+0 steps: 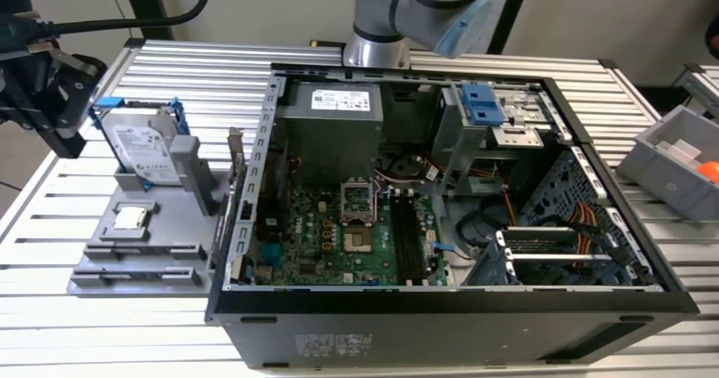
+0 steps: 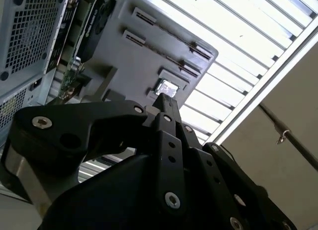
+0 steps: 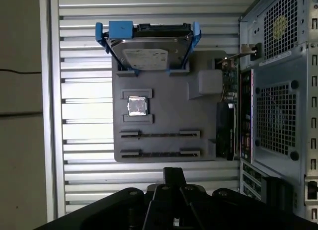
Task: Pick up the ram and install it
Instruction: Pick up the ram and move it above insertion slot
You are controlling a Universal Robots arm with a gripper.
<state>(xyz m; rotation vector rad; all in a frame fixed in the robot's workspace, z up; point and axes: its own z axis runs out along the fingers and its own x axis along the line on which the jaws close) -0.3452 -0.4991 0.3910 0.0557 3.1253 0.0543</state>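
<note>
My gripper hangs raised at the exterior view's left edge, above the slatted table and beside the grey holder tray. Its black fingertips meet with nothing between them, and in the first wrist view the gripper points toward the tray. The tray's two long stick slots each hold a thin dark ram stick. The ram is in view there. The motherboard's black slots inside the open case are too dark to tell whether a stick sits in them.
A silver hard drive in a blue frame stands at the tray's far end, with a small square silver chip in front of it. A card stands upright between tray and open computer case. A grey bin sits at the right.
</note>
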